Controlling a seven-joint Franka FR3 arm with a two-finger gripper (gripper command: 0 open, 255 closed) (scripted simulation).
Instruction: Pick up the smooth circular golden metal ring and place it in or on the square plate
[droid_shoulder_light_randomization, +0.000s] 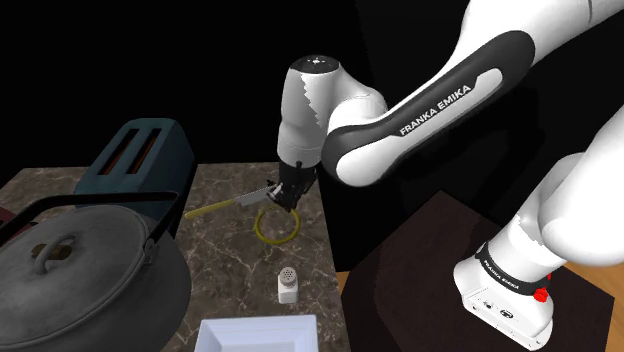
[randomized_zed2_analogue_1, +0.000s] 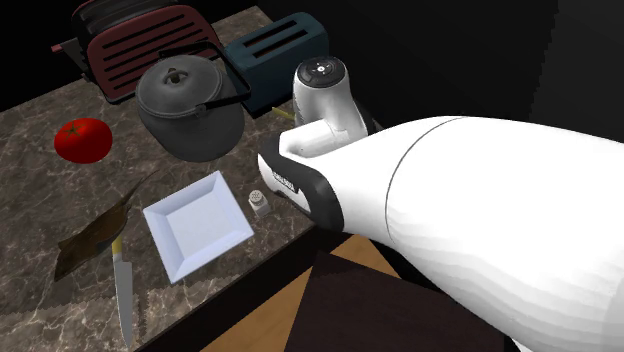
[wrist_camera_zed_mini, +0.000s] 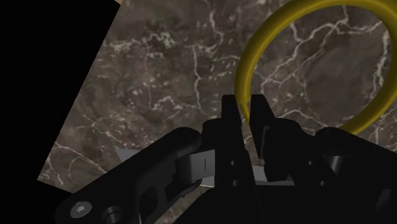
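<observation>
- The wrist view gives the grip: the gripper (wrist_camera_zed_mini: 243, 102) has its two black fingers drawn close on the band of the gold ring (wrist_camera_zed_mini: 245, 76), pinching it at the ring's 7 o'clock. The rest of the hoop runs out ahead of the fingertips over the dark marble table (wrist_camera_zed_mini: 159, 76).
- I cannot tell whether the ring rests on the marble or is just off it.
- The shoulder view places the ring (droid_shoulder_light_randomization: 275, 241) near the table's (droid_shoulder_light_randomization: 230, 265) edge, at 7 o'clock of the gripper (droid_shoulder_light_randomization: 289, 198).
- A yellow-handled knife (droid_shoulder_light_randomization: 215, 209) lies at 9 o'clock of the gripper, its blade pointing toward the fingers.
- In that same view a small white shaker (droid_shoulder_light_randomization: 288, 285) stands at 6 o'clock of the ring. The square white plate (droid_shoulder_light_randomization: 240, 335) lies beyond it at 7 o'clock of the shaker, well apart from the ring.
- A grey lidded pot (droid_shoulder_light_randomization: 90, 275) sits at 9 o'clock of the shaker, with a dark blue toaster (droid_shoulder_light_randomization: 135, 165) at 10 o'clock of the ring.
- The second exterior view adds a red tomato (randomized_zed2_analogue_1: 83, 140) at 8 o'clock of the pot (randomized_zed2_analogue_1: 190, 110) and a dark red rack (randomized_zed2_analogue_1: 140, 40) at 11 o'clock. The toaster (randomized_zed2_analogue_1: 275, 45) is at 2 o'clock.
- There the plate (randomized_zed2_analogue_1: 197, 225) shows its plain white well from rim to rim. The shaker (randomized_zed2_analogue_1: 259, 202) is just beside it at 2 o'clock.
- The pot's lid is on.
</observation>
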